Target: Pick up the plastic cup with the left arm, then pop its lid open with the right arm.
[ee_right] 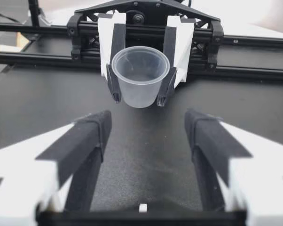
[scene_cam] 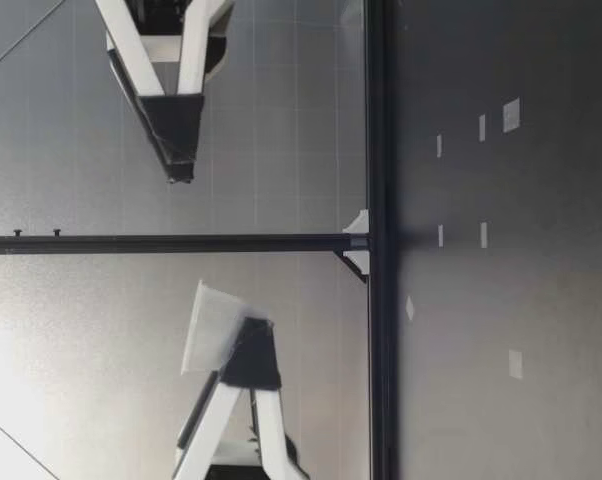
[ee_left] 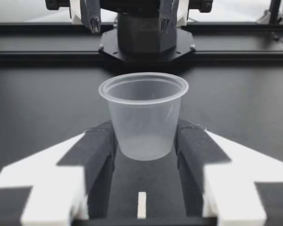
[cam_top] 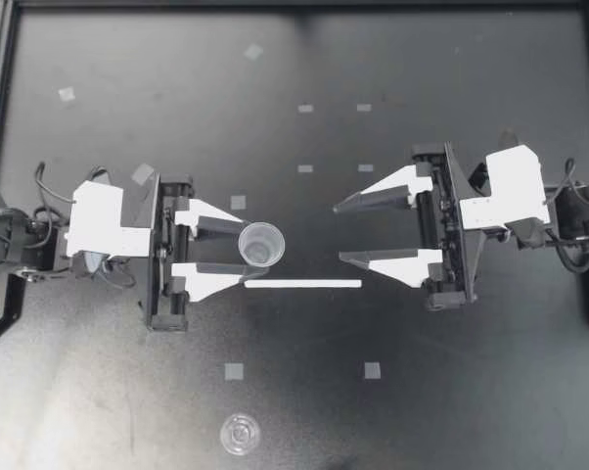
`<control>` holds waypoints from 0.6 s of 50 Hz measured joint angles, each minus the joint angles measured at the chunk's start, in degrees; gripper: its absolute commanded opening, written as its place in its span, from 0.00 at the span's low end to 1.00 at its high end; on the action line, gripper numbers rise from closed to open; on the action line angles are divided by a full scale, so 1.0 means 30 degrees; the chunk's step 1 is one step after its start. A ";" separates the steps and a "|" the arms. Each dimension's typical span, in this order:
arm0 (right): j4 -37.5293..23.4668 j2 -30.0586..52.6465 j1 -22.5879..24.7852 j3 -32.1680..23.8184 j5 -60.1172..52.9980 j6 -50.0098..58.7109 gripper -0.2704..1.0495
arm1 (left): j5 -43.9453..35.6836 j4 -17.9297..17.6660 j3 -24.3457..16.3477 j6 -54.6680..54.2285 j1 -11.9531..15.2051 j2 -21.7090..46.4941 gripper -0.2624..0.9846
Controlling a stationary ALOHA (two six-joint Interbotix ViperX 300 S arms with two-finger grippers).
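Clear cup (cam_top: 261, 243) held up off the desk (cam_top: 451, 392), clamped between the jaws of the left gripper (cam_top: 248, 251). Right gripper (cam_top: 339, 233) faces the cup from near by, jaws wide (nothing in them). A clear round lid (cam_top: 241, 433) lies well apart from the cup, untouched.

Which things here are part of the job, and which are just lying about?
In the job: cup, held up in my left pincer; my right pincer, open, facing it.
Lying about: clear lid, white strip, tape squares.
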 measured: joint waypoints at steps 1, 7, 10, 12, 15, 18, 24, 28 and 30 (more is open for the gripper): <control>0.0000 0.0000 0.0000 0.0000 0.0000 0.0029 0.69 | 0.0000 0.0000 0.0000 0.0000 0.0000 0.0000 0.29; 0.0029 0.0117 0.0029 0.0000 0.0000 0.0059 0.69 | 0.0000 0.0000 0.0000 0.0059 0.0000 0.0000 0.29; 0.0000 0.0146 0.0000 0.0000 0.0000 0.0059 0.69 | 0.0000 0.0000 0.0000 0.0059 0.0000 0.0000 0.29; 0.0029 0.0117 0.0000 0.0000 0.0000 0.0059 0.69 | 0.0000 0.0000 -0.0029 0.0117 0.0000 0.0000 0.29; 0.0029 0.0146 0.0029 0.0000 0.0000 0.0059 0.69 | 0.0000 0.0000 -0.0029 0.0088 0.0000 0.0000 0.29; 0.0000 0.0117 0.0029 0.0000 0.0000 0.0059 0.69 | 0.0000 0.0000 0.0000 0.0088 0.0000 0.0029 0.29; 0.0029 0.0117 0.0029 0.0000 -0.0029 0.0000 0.69 | 0.0000 0.0000 -0.0029 0.0088 0.0000 0.0117 0.29; 0.0000 0.0117 0.0000 0.0000 0.0000 0.0029 0.69 | 0.0000 0.0000 0.0000 0.0176 0.0029 0.0146 0.29; 0.0029 0.0146 0.0000 0.0000 0.0000 0.0029 0.69 | 0.0029 0.0000 -0.0029 0.0117 0.0000 0.0176 0.29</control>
